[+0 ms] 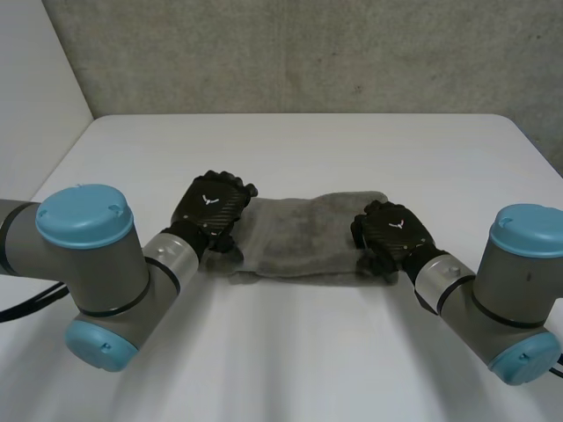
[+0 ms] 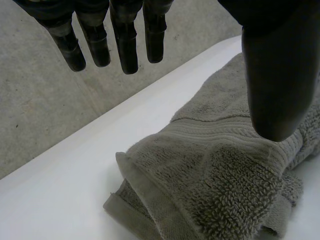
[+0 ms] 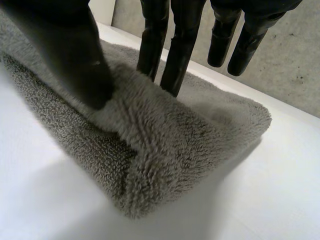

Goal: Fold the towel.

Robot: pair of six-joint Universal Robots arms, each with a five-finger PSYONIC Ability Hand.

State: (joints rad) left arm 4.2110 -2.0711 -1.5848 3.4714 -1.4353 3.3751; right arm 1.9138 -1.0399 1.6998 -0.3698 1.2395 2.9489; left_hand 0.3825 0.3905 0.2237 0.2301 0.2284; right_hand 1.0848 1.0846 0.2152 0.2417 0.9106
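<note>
A grey towel [image 1: 308, 233] lies folded into a long strip across the middle of the white table [image 1: 299, 149]. My left hand [image 1: 211, 209] is over the strip's left end. In the left wrist view its fingers [image 2: 127, 45] hang straight above the table edge and the thumb hovers over the layered towel [image 2: 215, 175], so the hand is open and apart from the cloth. My right hand [image 1: 393, 230] is on the strip's right end. There its thumb and two fingers [image 3: 177, 60] dig into the towel [image 3: 165, 150] and pinch up a ridge of cloth.
A grey concrete wall [image 1: 308, 53] rises behind the table's far edge. Bare white tabletop surrounds the towel on all sides. Both forearms reach in from the near corners.
</note>
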